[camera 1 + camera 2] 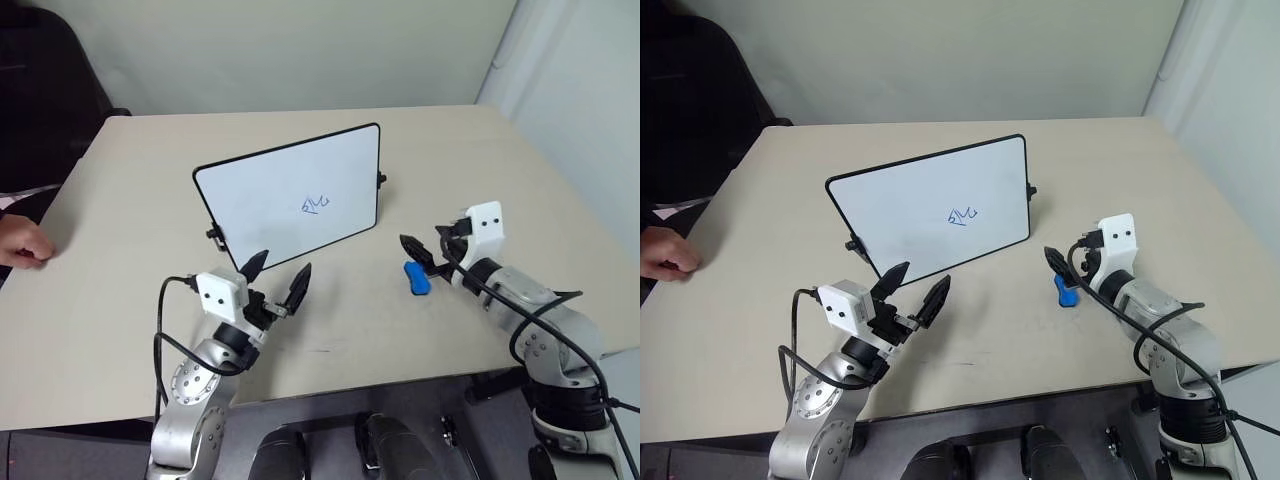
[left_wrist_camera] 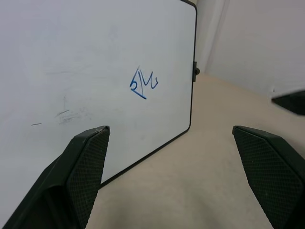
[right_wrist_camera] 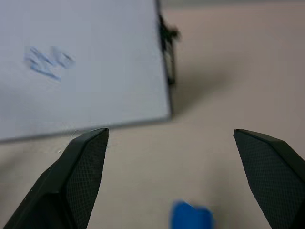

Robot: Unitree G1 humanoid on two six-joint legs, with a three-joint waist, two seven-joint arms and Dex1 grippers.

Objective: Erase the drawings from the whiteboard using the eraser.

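Note:
The whiteboard (image 1: 265, 195) stands tilted on the table, black-framed with side knobs. Near its middle sit the drawings (image 1: 315, 205), a small blue scribble that the left wrist view gives as the drawings (image 2: 143, 83). The eraser (image 1: 417, 278), a small bright blue block, lies on the table to the right of the board's lower corner. My right gripper (image 1: 430, 250) hovers open just above and behind the eraser (image 3: 190, 217), which lies low between its fingers without touching them. My left gripper (image 1: 277, 275) is open and empty in front of the board's lower edge, pointing at the board.
The beige table (image 1: 120, 300) stretches wide around the board. A person's hand (image 1: 20, 245) rests at its left edge. A dark chair (image 1: 40, 80) stands behind the table's far left corner, and the wall is close on the right.

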